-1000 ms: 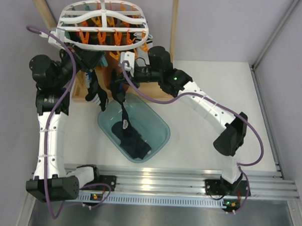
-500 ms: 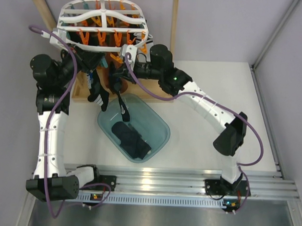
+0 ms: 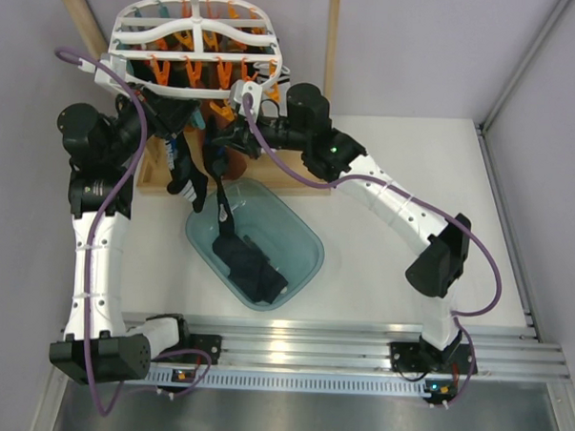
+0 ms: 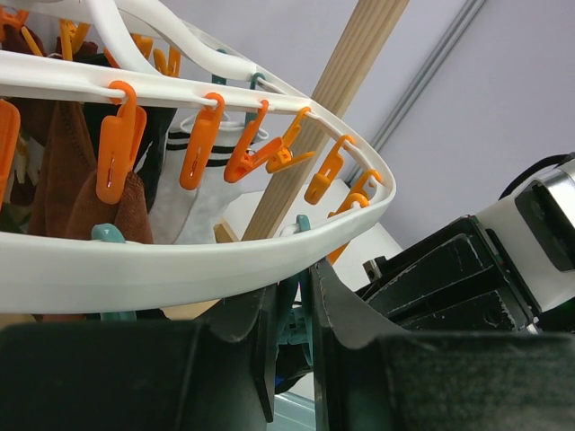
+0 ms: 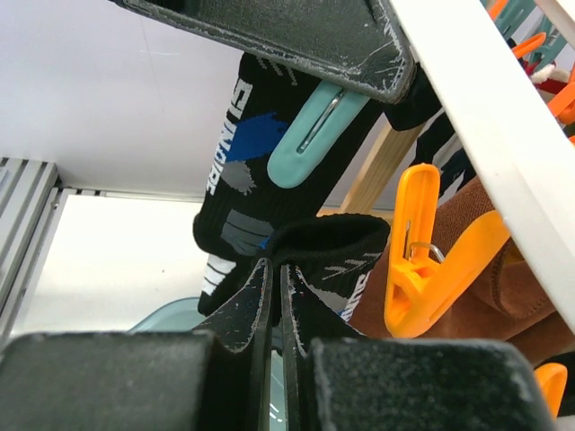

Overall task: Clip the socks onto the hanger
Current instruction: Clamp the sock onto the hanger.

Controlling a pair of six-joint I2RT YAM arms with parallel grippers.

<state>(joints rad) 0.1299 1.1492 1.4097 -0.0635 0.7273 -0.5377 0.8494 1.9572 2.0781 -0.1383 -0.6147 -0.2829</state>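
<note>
Nearest to us on the white table [image 3: 414,154], a translucent teal bin [image 3: 310,245] holds a heap of dark socks [image 3: 252,271]. Just beyond, one black sock [image 3: 223,208] hangs with its toe over the far left part of the bin. Its cuff is pinched in the right end effector [image 5: 274,269], whose fingers are clenched tight on the knit. In the right wrist view an orange clip [image 5: 418,251] dangles just right of that cuff, with a brown sock [image 5: 485,242] behind it. A second black sock with a blue patch [image 5: 243,171] and white lettering hangs a little farther off, with a teal clip [image 5: 310,135] lying against it. The left end effector [image 4: 292,314] sits right under the near rim of the hanger [image 3: 194,54]. Its fingers are drawn close on a teal clip between them, so we read it as gripping that clip. Above it we see a row of orange clips along the white lattice and a white striped sock [image 4: 211,180] pinned among them. Farthest back, the hanger's hook hangs from the top bar of the wooden frame [image 3: 86,16].
</note>
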